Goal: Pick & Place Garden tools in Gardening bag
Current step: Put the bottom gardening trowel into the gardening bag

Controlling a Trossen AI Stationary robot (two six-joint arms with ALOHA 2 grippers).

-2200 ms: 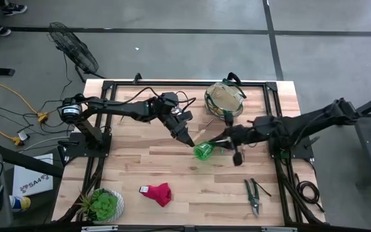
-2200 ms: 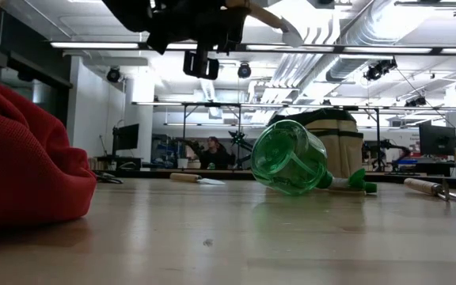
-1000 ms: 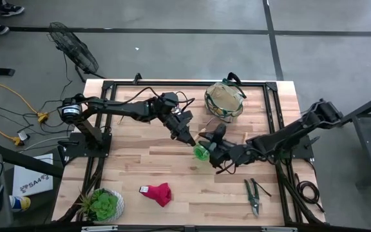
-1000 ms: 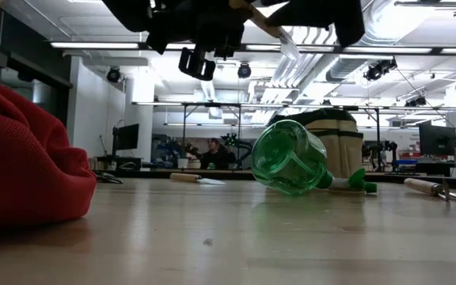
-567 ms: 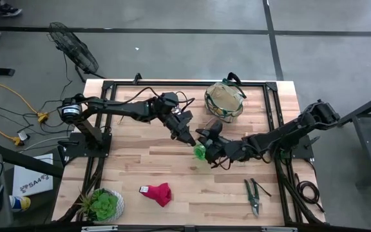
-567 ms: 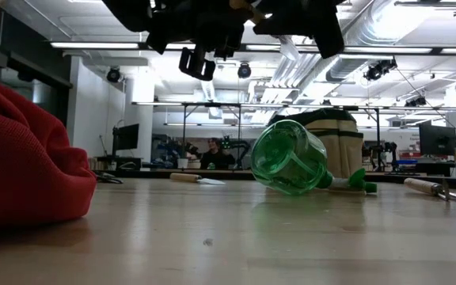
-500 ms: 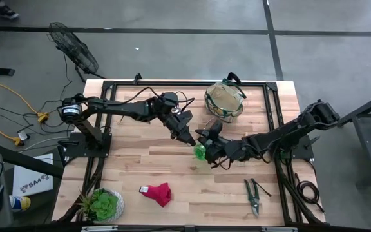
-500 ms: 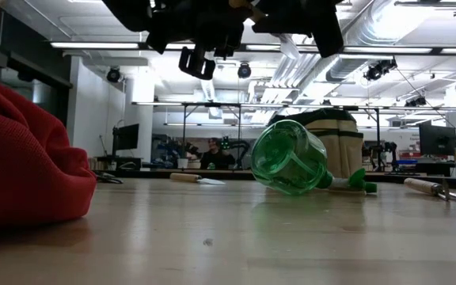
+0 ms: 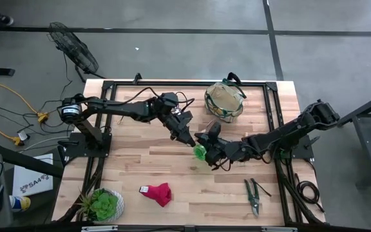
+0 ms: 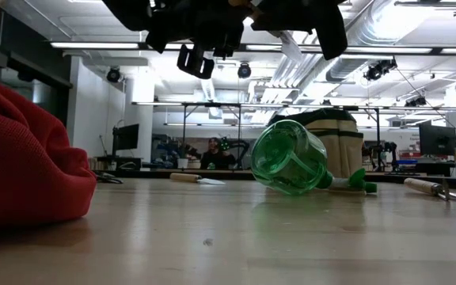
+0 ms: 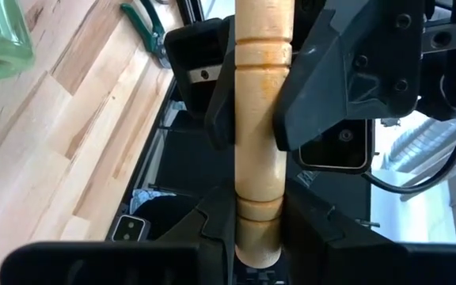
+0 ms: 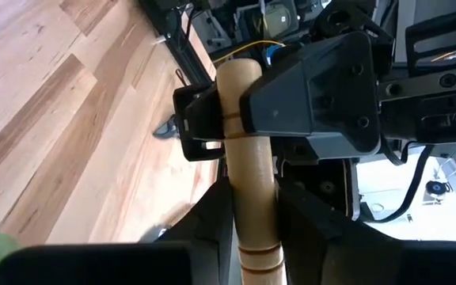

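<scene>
My right gripper point(image 9: 206, 143) swung in from bag side, jaws now clamped on wooden handle point(image 11: 258, 134) opposite left gripper point(image 9: 187, 138), also gripping. Handle axis spans both, above spray bottle point(image 9: 201, 152); gardening bag point(image 9: 225, 100) beyond, nearer right arm.

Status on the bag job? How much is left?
Done: nothing visibly bagged; the inside of the gardening bag can't be read from above. In hand: a wooden-handled tool, gripped above the table by both the left gripper and the right gripper, apparently a handover. Left: green spray bottle on its side, red glove, pruning shears, a flat-lying tool and another wooden handle.
</scene>
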